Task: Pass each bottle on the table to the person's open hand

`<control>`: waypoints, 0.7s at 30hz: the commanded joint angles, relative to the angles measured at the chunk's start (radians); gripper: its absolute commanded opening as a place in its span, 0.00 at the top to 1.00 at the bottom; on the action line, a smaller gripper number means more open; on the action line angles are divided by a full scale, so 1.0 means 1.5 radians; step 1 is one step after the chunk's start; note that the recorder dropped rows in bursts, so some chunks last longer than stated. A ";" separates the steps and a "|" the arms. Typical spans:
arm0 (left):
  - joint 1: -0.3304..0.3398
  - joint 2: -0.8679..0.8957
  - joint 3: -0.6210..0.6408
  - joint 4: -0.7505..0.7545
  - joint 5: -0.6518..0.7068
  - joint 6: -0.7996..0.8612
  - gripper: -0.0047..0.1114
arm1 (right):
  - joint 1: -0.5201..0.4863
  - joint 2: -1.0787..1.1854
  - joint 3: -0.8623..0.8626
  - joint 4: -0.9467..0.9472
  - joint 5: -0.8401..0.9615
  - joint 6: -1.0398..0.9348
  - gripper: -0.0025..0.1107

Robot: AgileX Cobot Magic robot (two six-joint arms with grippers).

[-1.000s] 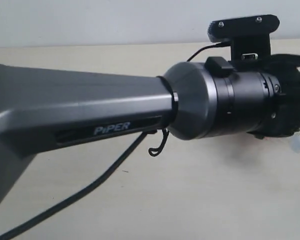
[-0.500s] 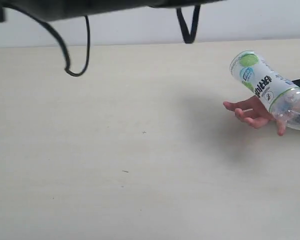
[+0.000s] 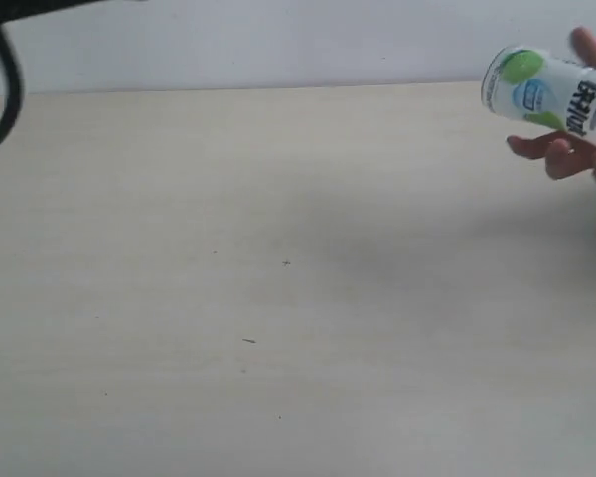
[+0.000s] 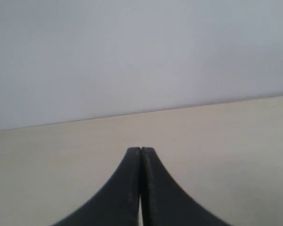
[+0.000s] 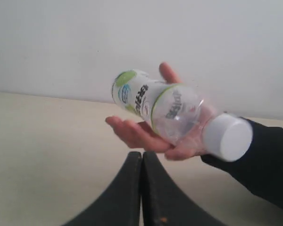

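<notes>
- The bottle (image 3: 548, 91) is in the upper right of the exterior view, off the tabletop (image 3: 278, 298) and lying on its side in the hand (image 3: 566, 151).
- Its long axis runs roughly level. The round base faces frame left and the rest runs off the right edge.
- In the right wrist view the bottle (image 5: 162, 109) lies across the palm of the hand (image 5: 144, 135). The cap (image 5: 227, 136) is on the wrist side, a little lower than the base.
- The thumb curls over the bottle and the other fingers cradle it underneath.
- A black sleeve (image 5: 262, 162) covers the wrist.
- The left end effector (image 4: 140, 151) has its fingers pressed together with nothing between them.
- The right end effector (image 5: 141, 155) is likewise closed tight and holds nothing. It sits well back from the hand without touching it.
- A black cable (image 3: 2, 94) loops down in the upper left of the exterior view, well apart from the bottle.
- Nothing stands between the end effectors and the hand.
- The bottle is clear plastic with a white label (image 5: 137, 96) bearing green and blue patches and dark print. Its cap is smooth, white and round.
- The tabletop is pale beige and matte with a few tiny dark specks (image 3: 286, 263). Behind it is a plain light wall (image 3: 278, 40).
</notes>
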 commanded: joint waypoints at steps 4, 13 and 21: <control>-0.002 -0.204 0.154 -0.125 -0.115 0.044 0.96 | -0.001 -0.002 0.001 0.000 -0.009 0.000 0.98; -0.002 -0.314 0.165 -0.316 -0.089 0.044 0.96 | -0.001 -0.002 0.001 0.000 -0.009 0.000 0.98; -0.002 -0.317 0.165 -0.294 -0.107 0.045 0.96 | -0.001 -0.002 0.001 0.000 -0.009 0.000 0.98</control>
